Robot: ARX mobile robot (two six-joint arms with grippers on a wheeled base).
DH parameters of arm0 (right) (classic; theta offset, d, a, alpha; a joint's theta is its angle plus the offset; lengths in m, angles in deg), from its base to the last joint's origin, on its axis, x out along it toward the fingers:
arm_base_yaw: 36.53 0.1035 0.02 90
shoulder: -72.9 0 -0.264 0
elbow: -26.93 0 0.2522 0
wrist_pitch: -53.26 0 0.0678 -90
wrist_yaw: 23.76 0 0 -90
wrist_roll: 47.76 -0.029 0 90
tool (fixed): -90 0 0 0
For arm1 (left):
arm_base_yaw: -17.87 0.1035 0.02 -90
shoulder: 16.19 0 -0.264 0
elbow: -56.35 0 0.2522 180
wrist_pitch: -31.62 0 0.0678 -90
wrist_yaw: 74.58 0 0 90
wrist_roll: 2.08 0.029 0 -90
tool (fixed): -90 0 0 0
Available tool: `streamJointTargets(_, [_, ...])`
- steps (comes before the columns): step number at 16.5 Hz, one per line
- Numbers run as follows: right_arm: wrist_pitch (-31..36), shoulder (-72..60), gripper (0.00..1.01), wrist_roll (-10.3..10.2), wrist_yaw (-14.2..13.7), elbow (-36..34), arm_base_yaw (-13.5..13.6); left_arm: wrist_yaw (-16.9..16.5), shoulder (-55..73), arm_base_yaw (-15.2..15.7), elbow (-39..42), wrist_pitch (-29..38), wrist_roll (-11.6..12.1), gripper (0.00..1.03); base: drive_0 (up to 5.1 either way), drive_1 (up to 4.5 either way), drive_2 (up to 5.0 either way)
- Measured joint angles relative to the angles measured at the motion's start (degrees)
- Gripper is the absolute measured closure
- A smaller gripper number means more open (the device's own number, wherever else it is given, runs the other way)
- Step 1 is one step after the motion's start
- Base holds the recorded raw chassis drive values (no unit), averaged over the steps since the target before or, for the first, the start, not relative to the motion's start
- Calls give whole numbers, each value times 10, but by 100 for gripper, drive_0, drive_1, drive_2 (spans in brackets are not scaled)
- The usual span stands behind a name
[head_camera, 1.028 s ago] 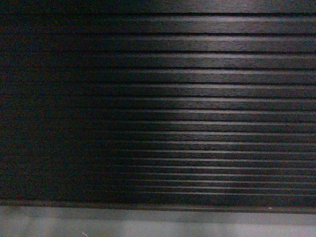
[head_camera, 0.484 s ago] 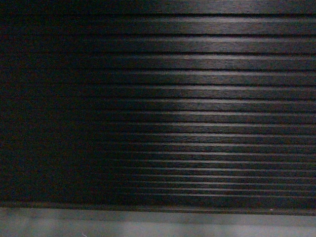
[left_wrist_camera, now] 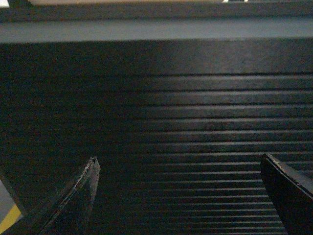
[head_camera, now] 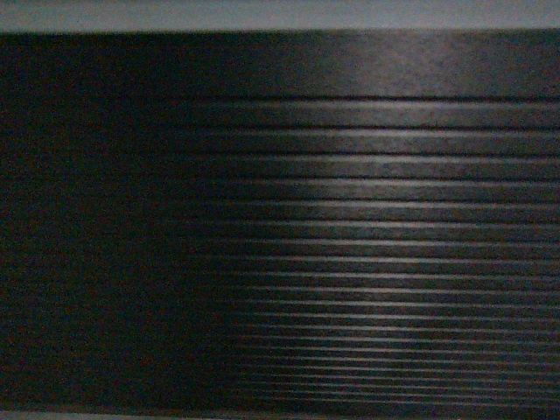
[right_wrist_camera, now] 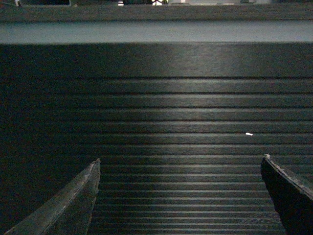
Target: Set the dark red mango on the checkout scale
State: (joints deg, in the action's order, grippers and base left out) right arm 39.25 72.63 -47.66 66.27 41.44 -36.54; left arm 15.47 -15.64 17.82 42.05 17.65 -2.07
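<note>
The checkout's (head_camera: 350, 175) black ribbed front panel fills the head view, very close. A pale grey band (head_camera: 262, 13) runs above it along the top edge. The dark red mango and the scale are out of view. In the left wrist view my left gripper (left_wrist_camera: 180, 156) is open, facing the ribbed panel (left_wrist_camera: 195, 122) with nothing between its fingers. In the right wrist view my right gripper (right_wrist_camera: 182, 158) is likewise open and empty in front of the panel (right_wrist_camera: 195, 122). Neither gripper shows in the head view.
A lit grey counter edge (left_wrist_camera: 146, 30) (right_wrist_camera: 146, 32) caps the panel in both wrist views. Above it runs a thin pale strip (left_wrist_camera: 122, 2), too cropped to identify. A bit of grey floor with a yellow line (left_wrist_camera: 7, 215) shows at the lower left.
The head view has shifted upward along the panel. The grey base at the bottom has dropped out of frame and the counter's top edge has come into view.
</note>
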Motion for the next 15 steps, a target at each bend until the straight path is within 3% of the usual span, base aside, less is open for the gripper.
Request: streamJointTargets(15, [1, 0, 3, -1, 0, 0, 0, -1, 0, 0, 0, 1, 0, 5, 0, 0, 0])
